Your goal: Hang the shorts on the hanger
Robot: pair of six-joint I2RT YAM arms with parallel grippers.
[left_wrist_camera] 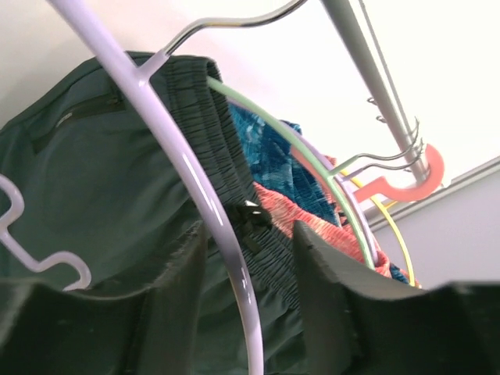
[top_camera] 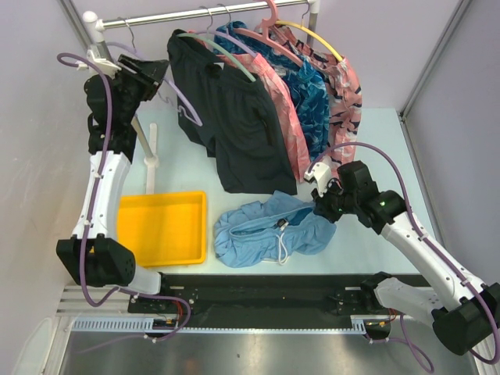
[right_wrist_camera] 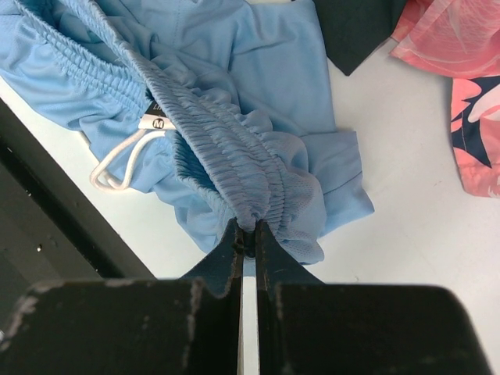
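The light blue shorts lie crumpled on the table in front of the hanging clothes. My right gripper is at their right edge. In the right wrist view it is shut on the gathered waistband of the shorts, with the white drawstring loose to the left. The lavender hanger hangs at the left end of the rail. My left gripper is raised to it. In the left wrist view the hanger's arm runs between the fingers of the left gripper, with a gap on each side.
A metal rail across the back carries black shorts on a pale green hanger, plus blue and pink patterned garments on lavender, pink and yellow hangers. A yellow tray sits front left, and a white stand behind it.
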